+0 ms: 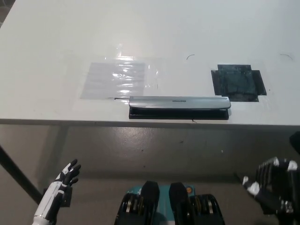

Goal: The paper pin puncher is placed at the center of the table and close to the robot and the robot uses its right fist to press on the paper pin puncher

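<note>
A long silver paper pin puncher (179, 107) with a black base lies along the near edge of the white table (150, 33), roughly at its middle. My black right hand (272, 185) hangs below the table's edge at the lower right, fingers curled into a fist, well apart from the puncher. At the lower left my white left hand (63, 183) rests below the table with its fingers spread, holding nothing.
A clear plastic sheet (117, 77) lies on the table left of the puncher. A dark taped patch (237, 83) sits at the right. A dark table leg (16, 176) slants down at the far left over the grey floor.
</note>
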